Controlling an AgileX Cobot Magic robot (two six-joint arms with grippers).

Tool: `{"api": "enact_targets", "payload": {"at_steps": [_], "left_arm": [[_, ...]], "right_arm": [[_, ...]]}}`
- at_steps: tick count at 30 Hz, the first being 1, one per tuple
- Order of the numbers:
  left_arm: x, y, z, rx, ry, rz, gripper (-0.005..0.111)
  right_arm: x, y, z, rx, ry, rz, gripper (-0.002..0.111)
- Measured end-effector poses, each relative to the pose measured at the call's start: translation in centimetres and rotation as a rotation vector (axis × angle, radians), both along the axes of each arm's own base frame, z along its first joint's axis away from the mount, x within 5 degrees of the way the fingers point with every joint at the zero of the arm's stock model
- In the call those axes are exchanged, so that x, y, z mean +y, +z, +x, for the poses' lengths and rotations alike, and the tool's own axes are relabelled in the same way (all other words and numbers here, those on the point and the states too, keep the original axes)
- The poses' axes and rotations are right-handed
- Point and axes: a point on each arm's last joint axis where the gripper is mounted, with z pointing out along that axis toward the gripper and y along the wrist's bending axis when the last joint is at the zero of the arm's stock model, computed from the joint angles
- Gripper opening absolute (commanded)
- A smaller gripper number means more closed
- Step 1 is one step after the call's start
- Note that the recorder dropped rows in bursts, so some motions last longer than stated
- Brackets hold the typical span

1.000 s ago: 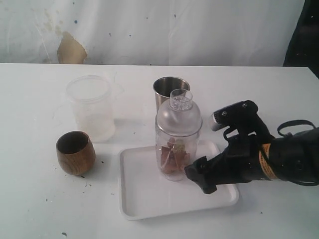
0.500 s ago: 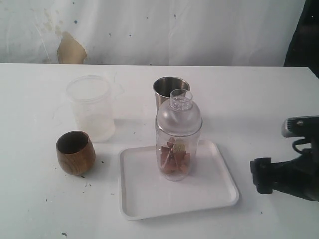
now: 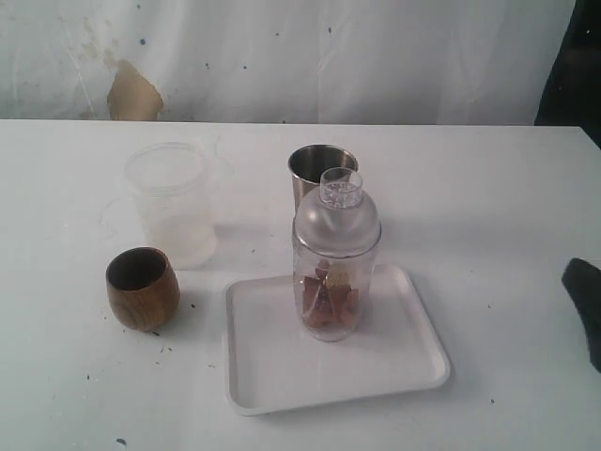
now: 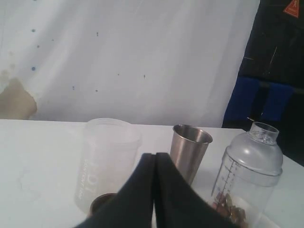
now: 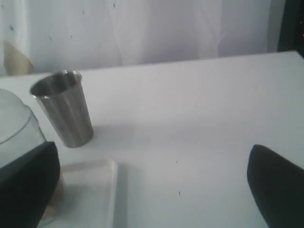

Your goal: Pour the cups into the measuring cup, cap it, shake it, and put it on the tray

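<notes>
Ext: measuring cup [image 3: 336,268], capped, upright on tray [image 3: 282,371]; steel tumbler [image 3: 313,169] just behind it; wooden cup [image 3: 142,287] left of tray.
L wrist: left gripper [image 4: 155,164] jaws pressed together, empty.
R wrist: right gripper [image 5: 152,190] jaws spread wide, nothing between.

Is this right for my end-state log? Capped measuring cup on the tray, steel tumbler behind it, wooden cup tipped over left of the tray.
One error: the wooden cup stands upright left of the tray, as the exterior view shows. The measuring cup and steel tumbler are as you say.
</notes>
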Motion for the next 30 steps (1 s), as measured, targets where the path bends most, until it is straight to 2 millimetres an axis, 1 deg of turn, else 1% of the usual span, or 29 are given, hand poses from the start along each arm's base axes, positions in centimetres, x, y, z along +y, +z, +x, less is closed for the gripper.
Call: {"api": "enact_targets", "payload": {"at_steps": [2, 5, 9, 27, 30], "left_arm": [[0.0, 0.0, 0.0, 0.003, 0.001, -0.003, 0.000], [0.0, 0.0, 0.0, 0.006, 0.001, -0.008, 0.000], [0.0, -0.1, 0.0, 0.016, 0.000, -0.005, 0.000], [0.0, -0.1, 0.0, 0.023, 0.001, -0.009, 0.000], [0.0, -0.2, 0.0, -0.006, 0.002, 0.058, 0.000]], "right_arm": [[-0.4, -0.4, -1.2, -0.072, 0.000, 0.025, 0.100], [-0.8, -1.4, -2.5, -0.149, 0.000, 0.053, 0.100], [-1.2, -1.3, -3.5, -0.243, 0.000, 0.087, 0.100], [-1.2, -1.2, -3.6, -0.256, 0.000, 0.095, 0.100], [-1.2, -1.2, -3.6, -0.256, 0.000, 0.095, 0.100]]}}
